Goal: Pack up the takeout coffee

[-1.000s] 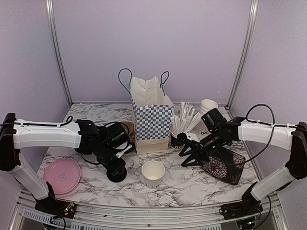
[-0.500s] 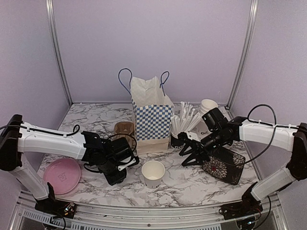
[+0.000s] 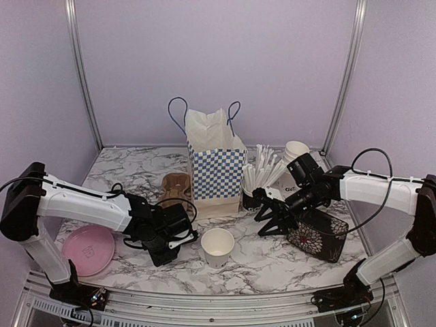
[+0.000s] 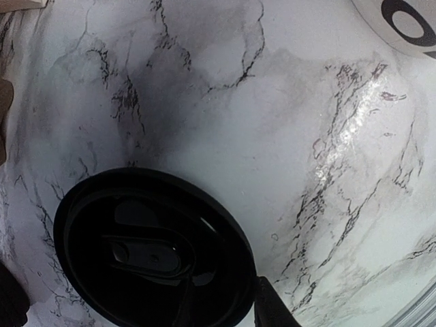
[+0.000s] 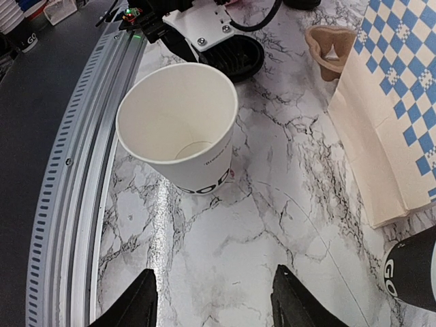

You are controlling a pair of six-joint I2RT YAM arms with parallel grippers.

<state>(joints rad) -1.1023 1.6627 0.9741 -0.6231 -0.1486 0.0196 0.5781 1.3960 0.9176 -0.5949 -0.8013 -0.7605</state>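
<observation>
An open white paper cup (image 3: 217, 246) with black lettering stands lidless near the front middle; it also shows in the right wrist view (image 5: 177, 129) and at the corner of the left wrist view (image 4: 402, 24). Left of it my left gripper (image 3: 169, 246) is down on a black lid (image 4: 150, 259). One finger (image 4: 272, 313) presses the outside of the rim and the other sits inside, so the jaws (image 4: 225, 306) are closing on the rim. The brown pulp carrier (image 3: 175, 189) lies behind. My right gripper (image 3: 271, 219) hangs open and empty (image 5: 214, 300), right of the cup.
A blue-checked paper bag (image 3: 214, 170) stands open at the middle back. A black cup of white straws (image 3: 255, 194) and stacked white cups (image 3: 296, 153) are to its right. A black patterned box (image 3: 320, 235) sits under the right arm, a pink plate (image 3: 88, 248) at front left.
My left arm has drawn back toward the front edge and come down onto the black lid, uncovering the carrier. The right arm has not moved.
</observation>
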